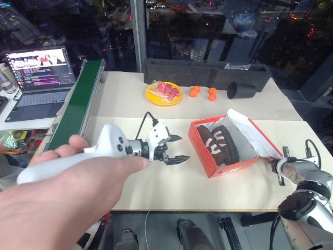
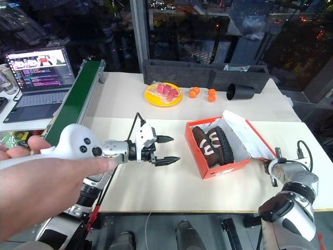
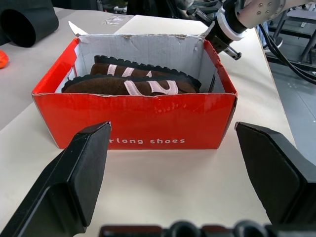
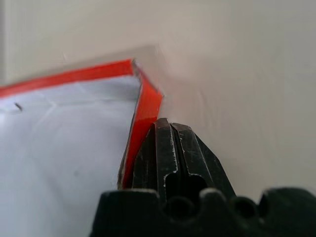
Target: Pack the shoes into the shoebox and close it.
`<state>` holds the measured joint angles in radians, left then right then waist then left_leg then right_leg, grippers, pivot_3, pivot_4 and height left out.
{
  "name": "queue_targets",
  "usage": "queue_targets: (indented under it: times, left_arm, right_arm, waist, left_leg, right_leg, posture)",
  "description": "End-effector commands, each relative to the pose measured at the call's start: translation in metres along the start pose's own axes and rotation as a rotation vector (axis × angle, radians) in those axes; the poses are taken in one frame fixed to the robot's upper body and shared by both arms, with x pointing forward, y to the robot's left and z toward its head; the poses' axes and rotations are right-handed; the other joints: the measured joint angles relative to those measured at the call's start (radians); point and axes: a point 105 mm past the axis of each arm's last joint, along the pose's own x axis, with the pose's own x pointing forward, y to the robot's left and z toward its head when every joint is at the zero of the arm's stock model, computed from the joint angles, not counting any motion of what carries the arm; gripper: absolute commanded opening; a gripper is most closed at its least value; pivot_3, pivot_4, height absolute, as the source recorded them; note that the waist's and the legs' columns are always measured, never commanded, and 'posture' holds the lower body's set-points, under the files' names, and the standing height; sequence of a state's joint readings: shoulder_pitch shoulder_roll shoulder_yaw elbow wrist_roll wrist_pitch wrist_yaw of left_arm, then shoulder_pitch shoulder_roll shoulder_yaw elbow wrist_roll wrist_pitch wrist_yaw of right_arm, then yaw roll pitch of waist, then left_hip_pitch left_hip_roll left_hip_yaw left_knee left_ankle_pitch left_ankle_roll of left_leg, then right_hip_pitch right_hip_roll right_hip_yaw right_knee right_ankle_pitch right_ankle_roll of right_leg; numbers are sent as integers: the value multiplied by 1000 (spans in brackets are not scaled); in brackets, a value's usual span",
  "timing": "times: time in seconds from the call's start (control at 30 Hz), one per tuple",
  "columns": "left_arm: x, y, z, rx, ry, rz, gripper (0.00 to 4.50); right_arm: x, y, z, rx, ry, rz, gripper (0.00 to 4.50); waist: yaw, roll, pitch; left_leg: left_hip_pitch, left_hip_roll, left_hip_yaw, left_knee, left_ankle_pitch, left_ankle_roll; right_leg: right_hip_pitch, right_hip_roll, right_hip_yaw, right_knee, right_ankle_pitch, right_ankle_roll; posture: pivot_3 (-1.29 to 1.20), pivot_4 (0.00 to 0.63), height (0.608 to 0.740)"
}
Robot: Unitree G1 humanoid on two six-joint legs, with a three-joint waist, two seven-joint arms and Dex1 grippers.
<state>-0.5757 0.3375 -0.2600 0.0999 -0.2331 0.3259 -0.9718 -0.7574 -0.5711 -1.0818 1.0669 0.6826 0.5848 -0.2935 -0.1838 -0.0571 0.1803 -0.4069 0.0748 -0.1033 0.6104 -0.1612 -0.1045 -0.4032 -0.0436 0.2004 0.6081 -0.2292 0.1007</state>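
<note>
On the cream surface (image 1: 171,182) sits the red-orange cardboard shoebox (image 1: 229,169), both dark brown soft shoes (image 1: 218,146) inside, its lid (image 1: 250,133) lying open toward the right arm. The right end effector (image 4: 168,143), fingers together, sits against the lid's edge, nearest for closing. The left end effector (image 1: 174,148), fingers apart, faces the box's long side.

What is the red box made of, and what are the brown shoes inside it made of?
The shoebox looks like thin cardboard: glossy red outside, white inside, with a slightly ragged cut rim. The shoes look like soft brown suede or fuzzy fabric, dull not shiny, with pale stripes and dark ridged soles that look like rubber. The exact fabric is hard to tell.
</note>
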Motion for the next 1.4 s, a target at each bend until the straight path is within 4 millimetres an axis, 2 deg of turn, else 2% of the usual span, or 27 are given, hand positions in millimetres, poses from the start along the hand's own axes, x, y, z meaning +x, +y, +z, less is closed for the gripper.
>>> queue_targets:
  times: [0.03, 0.2, 0.4, 0.53, 0.63, 0.7, 0.83, 0.93, 1.0, 1.13, 1.3, 1.4]
  left_arm:
    - [0, 3, 12, 44, -26, 7, 4315]
    - [-1, 3, 11, 49, -21, 7, 4315]
    - [-2, 5, 12, 54, -19, 8, 4315]
    - [-1, 3, 16, 54, -26, 1, 4315]
    - [-2, 4, 15, 53, -24, -2, 4315]
    - [-1, 4, 15, 55, -23, -6, 4315]
    - [0, 4, 17, 59, -23, -12, 4315]
    - [0, 4, 17, 60, -23, -11, 4315]
    - [-1, 4, 17, 61, -23, -10, 4315]
    - [0, 4, 17, 60, -24, -9, 4315]
    - [-1, 5, 17, 59, -25, 4, 4315]
    - [-2, 5, 17, 58, -26, 10, 4315]
  right_arm:
    - [7, -5, -11, 88, 26, 4, 10]
    - [3, 32, -14, 61, 36, 170, 10]
    - [-17, 88, -14, -33, 26, 452, 10]
    - [-58, 130, -14, -139, -18, 717, 10]
    - [-90, 147, -21, -200, -35, 875, 10]
    - [-117, 159, -32, -298, -34, 1005, 10]
    - [-151, 163, -60, -545, 3, 1147, 10]
    - [-162, 160, -80, -735, 68, 1179, 10]
    - [-159, 157, -88, -850, 101, 1146, 10]
    - [-138, 143, -103, -1108, 156, 1003, 10]
    - [-132, 149, -124, -1261, 174, 965, 10]
    - [-120, 141, -139, -1347, 229, 906, 10]
  waist:
    - [-4, 0, 0]
    - [-25, 0, 1]
    - [-34, 14, 10]
    - [-22, 24, 15]
    - [-6, 27, 15]
    - [8, 27, 16]
    - [27, 30, 16]
    - [36, 30, 16]
    - [39, 30, 16]
    - [44, 30, 16]
    - [47, 30, 16]
    - [53, 30, 16]
  left_leg:
    - [0, 0, 0, 0, 0, 0]
    - [-1, 0, 0, -1, 0, 0]
    - [-1, -1, 0, -4, 0, 0]
    - [-7, -3, 0, -5, 0, 0]
    - [-16, -3, 0, -5, 0, 0]
    - [-17, -4, -1, -5, 0, 0]
    - [-16, -4, 0, -5, 0, 0]
    - [-16, -4, 0, -3, 0, 0]
    - [-16, -5, 0, -1, 1, 0]
    - [-16, -5, 0, 0, 1, 0]
    - [-17, -5, 0, -1, 1, 0]
    - [-17, -5, 0, -1, 1, 0]
  right_leg:
    - [0, 0, 0, 0, 0, 0]
    - [-1, 0, 0, 0, 0, 0]
    - [-4, 0, 1, 2, 0, 1]
    - [-7, 0, 3, 4, -2, 7]
    - [-20, 0, 3, 10, -2, 11]
    - [-22, 0, 3, 17, -6, 11]
    - [-24, 0, 2, 21, -9, 10]
    - [-23, -1, 2, 21, -9, 10]
    - [-22, -1, 3, 22, -9, 11]
    - [-22, -1, 3, 22, -9, 10]
    - [-22, -1, 3, 22, -8, 10]
    - [-23, -1, 3, 22, -8, 11]
  posture:
    - [0, 150, 707]
    - [0, 150, 707]
    - [0, 150, 707]
    - [0, 150, 707]
    - [0, 150, 707]
    - [0, 150, 707]
    - [0, 150, 707]
    - [0, 150, 707]
    - [0, 150, 707]
    - [0, 150, 707]
    - [0, 150, 707]
    - [0, 150, 707]
